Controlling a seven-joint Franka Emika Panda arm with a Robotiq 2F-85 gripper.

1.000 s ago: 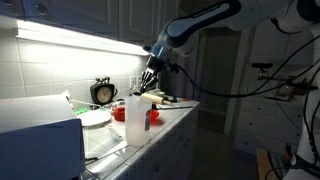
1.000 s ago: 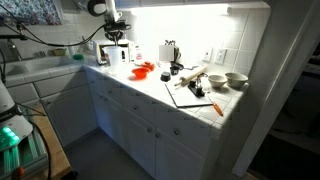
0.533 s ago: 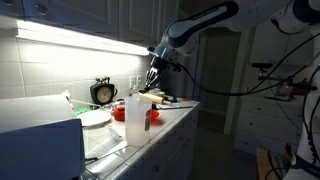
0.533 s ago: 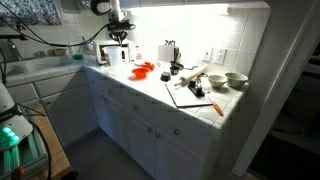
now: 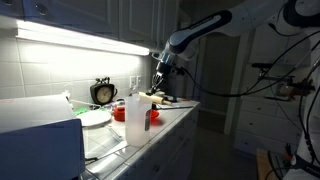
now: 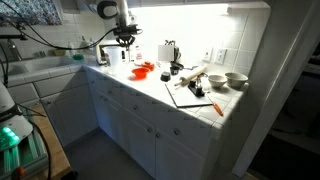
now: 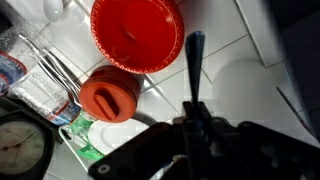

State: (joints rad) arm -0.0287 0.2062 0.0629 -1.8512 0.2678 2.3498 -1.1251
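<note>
One dark utensil (image 7: 193,60), perhaps a spatula, stays clenched in the gripper (image 7: 196,118), which has drifted along the counter (image 7: 255,70) and now hangs at five o'clock of the red bowl (image 7: 137,30).

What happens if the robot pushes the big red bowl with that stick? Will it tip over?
Probably it slides rather than tips: the red bowl looks wide and low on the smooth tiled counter. It looks like plastic, so likely light and hard to break. The dark stick held in the gripper is thin, so an off-centre push might spin it.
</note>
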